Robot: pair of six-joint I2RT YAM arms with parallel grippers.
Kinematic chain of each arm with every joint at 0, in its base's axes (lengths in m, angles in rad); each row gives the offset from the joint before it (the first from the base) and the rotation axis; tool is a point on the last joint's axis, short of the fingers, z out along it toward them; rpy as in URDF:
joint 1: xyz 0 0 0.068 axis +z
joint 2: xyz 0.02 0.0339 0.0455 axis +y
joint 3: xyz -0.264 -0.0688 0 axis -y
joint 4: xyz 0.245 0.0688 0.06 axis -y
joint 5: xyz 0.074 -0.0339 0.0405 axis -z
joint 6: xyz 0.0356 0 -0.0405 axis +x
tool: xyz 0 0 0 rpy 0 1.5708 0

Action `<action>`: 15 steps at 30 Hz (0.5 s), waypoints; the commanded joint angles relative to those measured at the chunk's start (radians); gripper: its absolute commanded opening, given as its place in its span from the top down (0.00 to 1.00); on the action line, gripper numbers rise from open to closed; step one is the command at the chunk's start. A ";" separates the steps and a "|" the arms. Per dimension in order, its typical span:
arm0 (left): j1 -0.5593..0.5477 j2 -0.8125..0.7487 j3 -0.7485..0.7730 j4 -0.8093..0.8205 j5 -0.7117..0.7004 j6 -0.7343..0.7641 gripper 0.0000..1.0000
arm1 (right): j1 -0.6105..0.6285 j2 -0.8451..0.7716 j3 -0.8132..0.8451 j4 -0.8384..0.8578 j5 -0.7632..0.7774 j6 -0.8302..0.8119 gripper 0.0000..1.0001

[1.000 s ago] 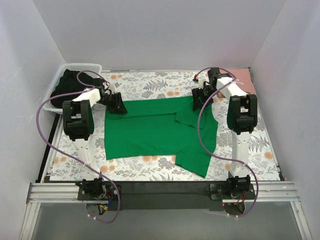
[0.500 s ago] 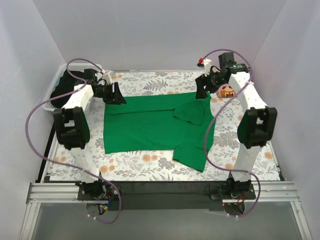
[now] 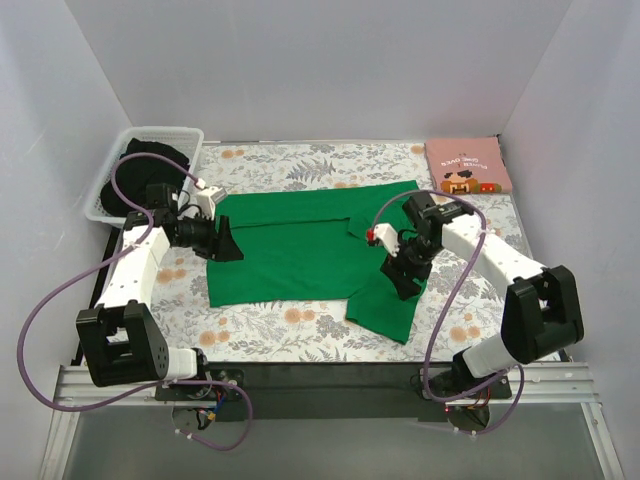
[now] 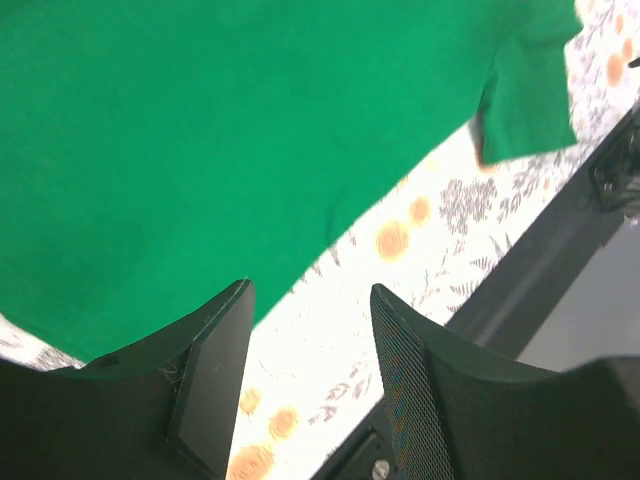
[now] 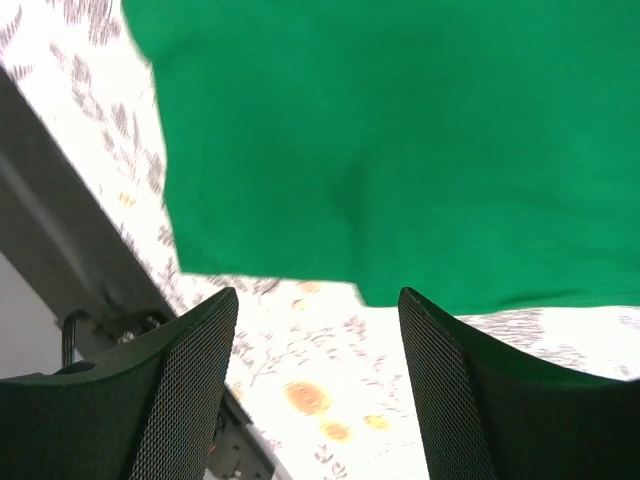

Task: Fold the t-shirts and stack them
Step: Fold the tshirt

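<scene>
left pincer (image 4: 310, 300) hovering released over left edge of green t-shirt (image 3: 290, 250); right pincer (image 5: 317, 300) hovering released over its right part, nothing gripped

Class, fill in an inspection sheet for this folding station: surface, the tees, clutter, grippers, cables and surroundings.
Surface: floral cloth covers the table and lies flat.
Job's things: green tee partly folded, its right side rumpled; pink tee folded at the far right corner, print up.
Clutter: white basket at the far left, with dark clothes in it.
Grippers: left gripper open and empty at the green tee's left edge; right gripper open and empty over its near right part.
Cables: purple cables loop off both arms; one arcs above the green tee.
Surroundings: plain white walls on three sides.
</scene>
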 commanded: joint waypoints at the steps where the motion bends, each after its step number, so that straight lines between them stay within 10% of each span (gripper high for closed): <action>1: 0.012 -0.055 -0.045 -0.077 -0.028 0.090 0.51 | 0.058 -0.094 -0.074 0.063 0.108 0.011 0.29; 15: 0.020 -0.026 -0.068 -0.110 -0.170 0.102 0.51 | 0.098 -0.051 -0.255 0.269 0.274 0.027 0.43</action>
